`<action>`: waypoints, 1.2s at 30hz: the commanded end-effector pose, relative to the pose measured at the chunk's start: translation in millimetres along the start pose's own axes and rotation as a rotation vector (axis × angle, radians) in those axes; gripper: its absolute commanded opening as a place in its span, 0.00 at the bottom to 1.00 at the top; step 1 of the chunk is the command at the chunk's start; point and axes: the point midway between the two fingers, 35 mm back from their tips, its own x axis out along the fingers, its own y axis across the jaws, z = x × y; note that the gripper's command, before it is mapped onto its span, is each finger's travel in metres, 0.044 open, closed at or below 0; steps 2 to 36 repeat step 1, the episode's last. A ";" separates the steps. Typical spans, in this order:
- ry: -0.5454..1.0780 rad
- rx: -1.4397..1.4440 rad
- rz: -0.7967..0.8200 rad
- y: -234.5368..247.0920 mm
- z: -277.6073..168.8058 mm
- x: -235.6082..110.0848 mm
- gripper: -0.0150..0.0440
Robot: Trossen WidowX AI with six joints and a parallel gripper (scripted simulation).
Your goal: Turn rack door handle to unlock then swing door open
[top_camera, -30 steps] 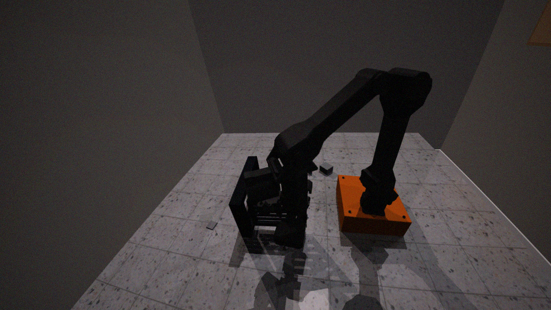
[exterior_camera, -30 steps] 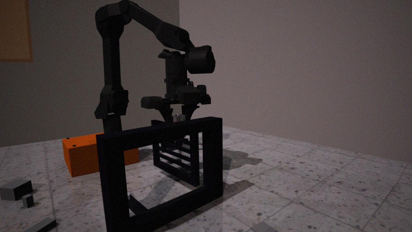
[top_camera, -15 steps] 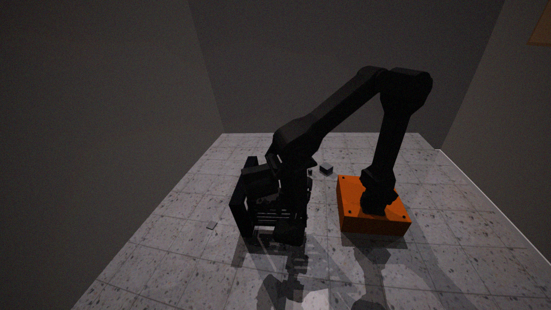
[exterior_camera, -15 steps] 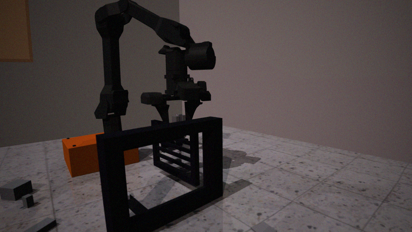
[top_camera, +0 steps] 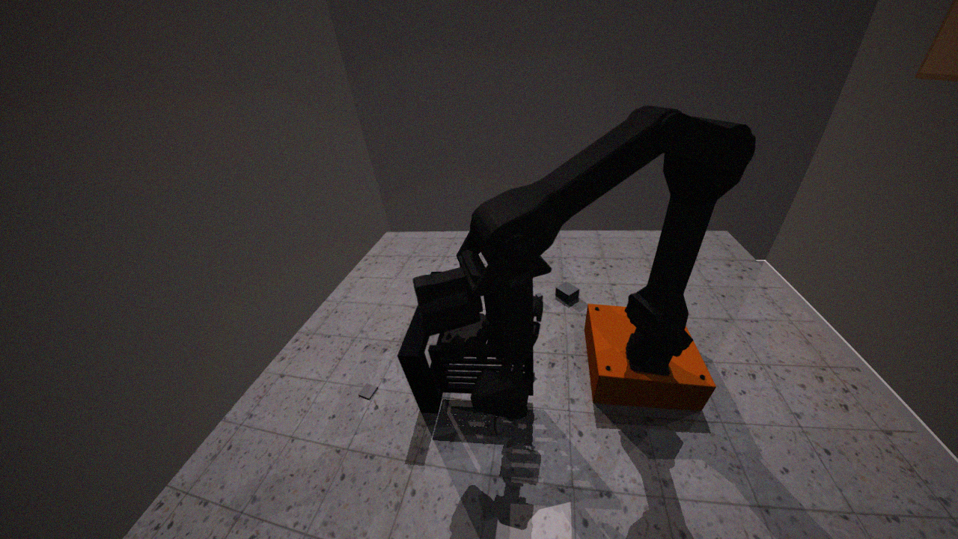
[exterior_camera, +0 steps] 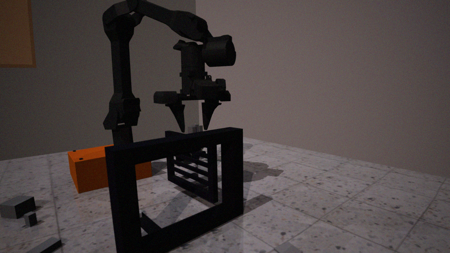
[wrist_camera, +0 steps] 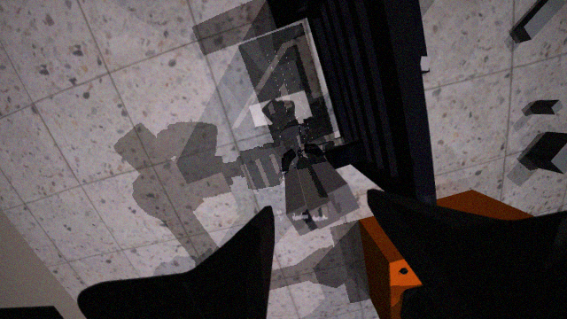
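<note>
Black door frame (top_camera: 418,365) (exterior_camera: 231,176) stands upright on the speckled, tiled surface (top_camera: 770,375) (exterior_camera: 346,195) (wrist_camera: 146,89), toward the left edge in the top view. The slatted rack door (top_camera: 462,387) (exterior_camera: 213,176) (wrist_camera: 409,111) is swung out of the frame opening, on the side toward the orange base block (top_camera: 643,391) (exterior_camera: 91,174) (wrist_camera: 478,204); exact angle cannot be read.

Grey upright handle (exterior_camera: 196,128) (wrist_camera: 306,186) is on the door, its top showing above the frame's upper rail in the exterior view. Whether it is turned cannot be told.

End effector (top_camera: 504,385) (exterior_camera: 194,130) (wrist_camera: 319,204): pointing down over the handle, fingers spread apart with nothing clamped. In the exterior and wrist views, visible space separates both fingertips from the handle. The black arm (top_camera: 602,167) (exterior_camera: 121,63) rises from the base block and bends down over the door.

Other items: large grey block (top_camera: 567,293) (exterior_camera: 17,206) (wrist_camera: 547,152), beyond the door toward the far edge in the top view; small grey block (exterior_camera: 30,218) (wrist_camera: 540,107) just beside it; long grey bar (exterior_camera: 47,245) (wrist_camera: 532,22) near these. A thin grey plate (top_camera: 368,391) (exterior_camera: 286,247) lies flat near the left edge in the top view, apart from the frame.
</note>
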 end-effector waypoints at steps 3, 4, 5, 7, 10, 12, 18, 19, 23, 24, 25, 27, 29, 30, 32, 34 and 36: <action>-0.011 0.004 0.006 0.8 1.6 -9.0 0.75; -0.011 0.004 0.006 0.8 1.6 -9.0 0.75; -0.011 0.004 0.006 0.8 1.6 -9.0 0.75; -0.011 0.004 0.006 0.8 1.6 -9.0 0.75; -0.011 0.004 0.006 0.8 1.6 -9.0 0.75; -0.011 0.004 0.006 0.8 1.6 -9.0 0.75; -0.011 0.004 0.006 0.8 1.6 -9.0 0.75; -0.011 0.004 0.006 0.8 1.6 -9.0 0.75; -0.011 0.004 0.006 0.8 1.6 -9.0 0.75; -0.011 0.004 0.006 0.8 1.6 -9.0 0.75; -0.011 0.004 0.006 0.8 1.6 -9.0 0.75; -0.011 0.004 0.006 0.8 1.6 -9.0 0.75; -0.011 0.004 0.006 0.8 1.6 -9.0 0.75; -0.011 0.004 0.006 0.8 1.6 -9.0 0.75; -0.011 0.004 0.006 0.8 1.6 -9.0 0.75; -0.011 0.004 0.006 0.8 1.6 -9.0 0.75; -0.011 0.004 0.006 0.8 1.6 -9.0 0.75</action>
